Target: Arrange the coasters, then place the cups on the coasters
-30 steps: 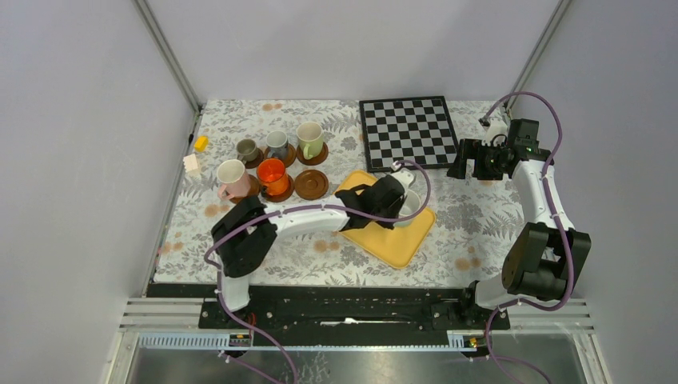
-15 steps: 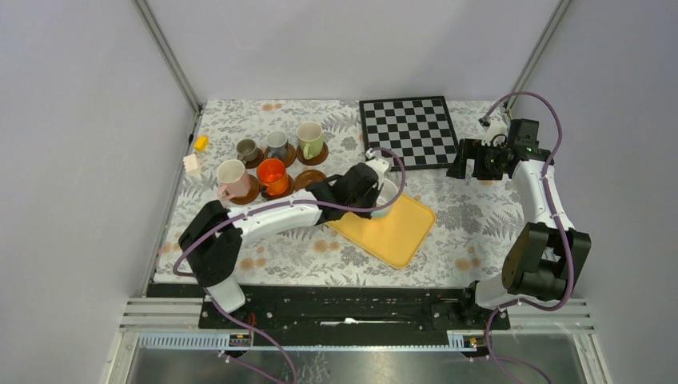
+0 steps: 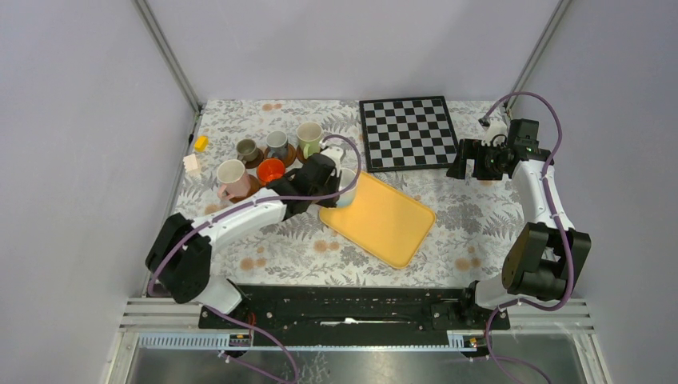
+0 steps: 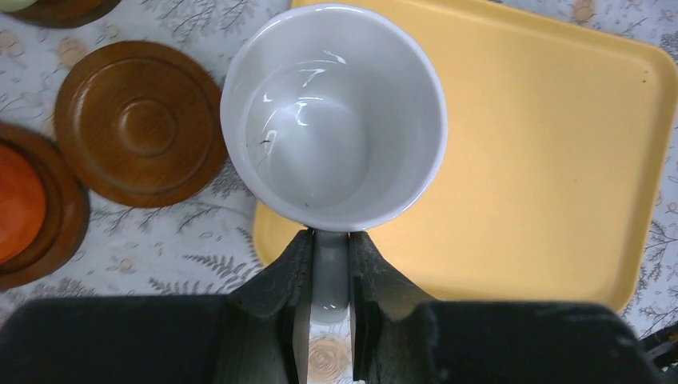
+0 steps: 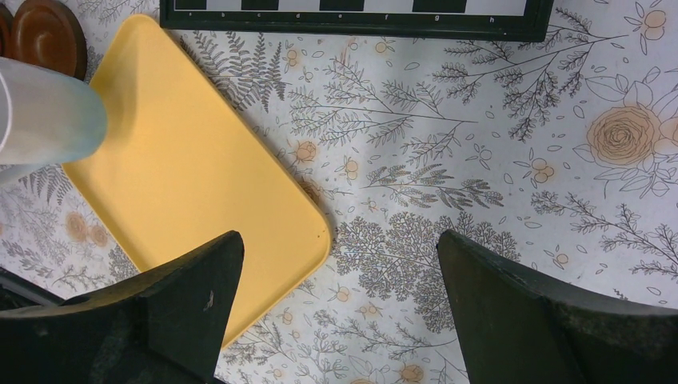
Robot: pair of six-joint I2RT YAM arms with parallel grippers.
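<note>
My left gripper (image 4: pixel 330 240) is shut on the handle of the white cup (image 4: pixel 333 116). It holds the cup upright above the left edge of the yellow tray (image 4: pixel 544 152). An empty dark-brown coaster (image 4: pixel 140 124) lies just left of the cup. The orange-red cup (image 3: pixel 270 170), pinkish cup (image 3: pixel 232 178), grey-brown cup (image 3: pixel 247 149), blue-grey cup (image 3: pixel 277 142) and pale green cup (image 3: pixel 309 138) each stand on a coaster. In the top view my left arm hides the empty coaster. My right gripper (image 5: pixel 337 237) is open with nothing in it, hovering right of the tray near the chessboard (image 3: pixel 408 132).
A small yellow block (image 3: pixel 201 143) and a white block (image 3: pixel 192 163) lie at the table's left edge. The chessboard fills the back middle. The yellow tray (image 3: pixel 384 220) has nothing on it. Flowered cloth covers the table.
My left arm has carried the white cup leftward off the tray's middle to its left edge, closer to the coasters. The right arm has not moved.
</note>
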